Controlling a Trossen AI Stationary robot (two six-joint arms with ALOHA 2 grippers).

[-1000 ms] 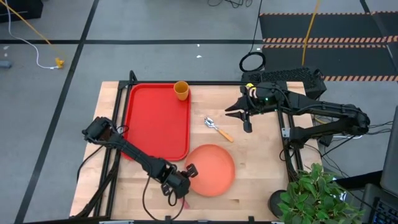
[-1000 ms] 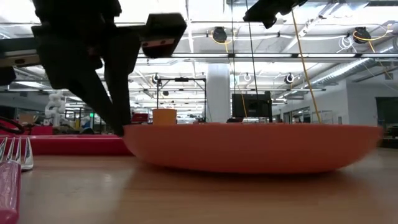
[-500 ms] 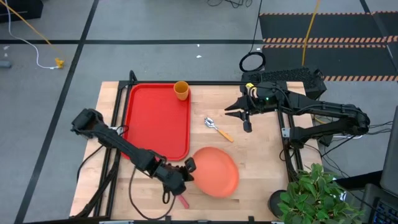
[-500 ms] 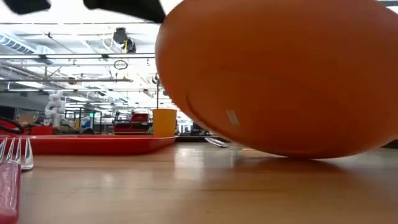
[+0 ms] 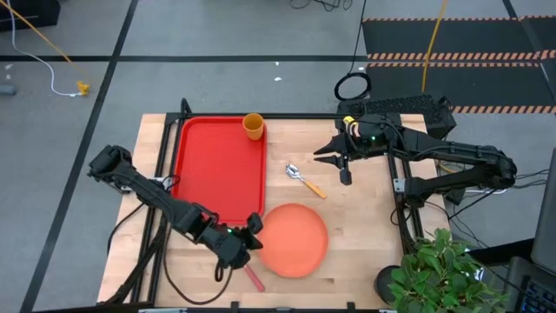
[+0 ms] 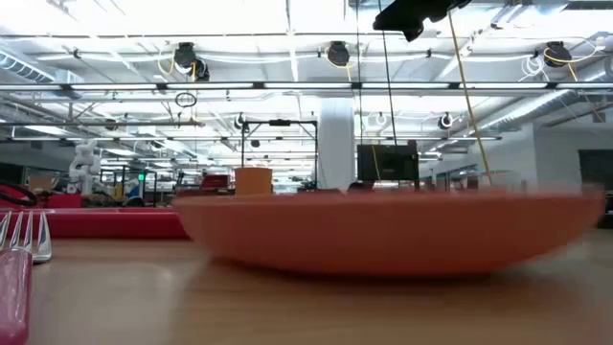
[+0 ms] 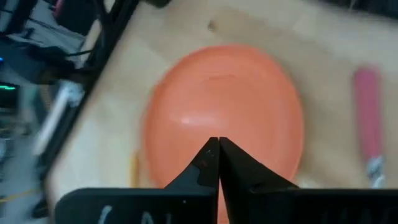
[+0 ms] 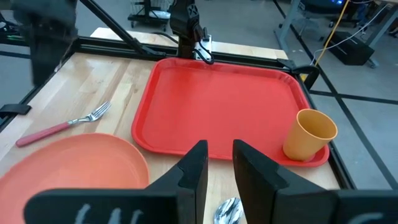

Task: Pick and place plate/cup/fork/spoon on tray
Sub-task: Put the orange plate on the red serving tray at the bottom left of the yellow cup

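My left gripper (image 5: 252,231) is raised over the near part of the table, just beside the plate's (image 5: 292,238) left rim, and in my left wrist view its two fingers are pressed together with nothing between them. The plate lies flat on the wood near the front edge, to the right of the tray's (image 5: 219,169) near right corner and apart from it; in the low view it fills the middle, resting on the table (image 6: 306,307). The fork (image 5: 252,278) lies on the table just in front of my left gripper, pink-red handle toward the front edge; the low view shows its tines (image 6: 29,235) at the far left. The cup (image 5: 253,127) stands upright on the tray's far right corner. The spoon (image 5: 304,180) lies on the wood between the tray and my right arm, well apart from the plate. My right gripper (image 5: 333,156) hangs above the table's far right part, its fingers (image 8: 193,168) slightly apart and holding nothing
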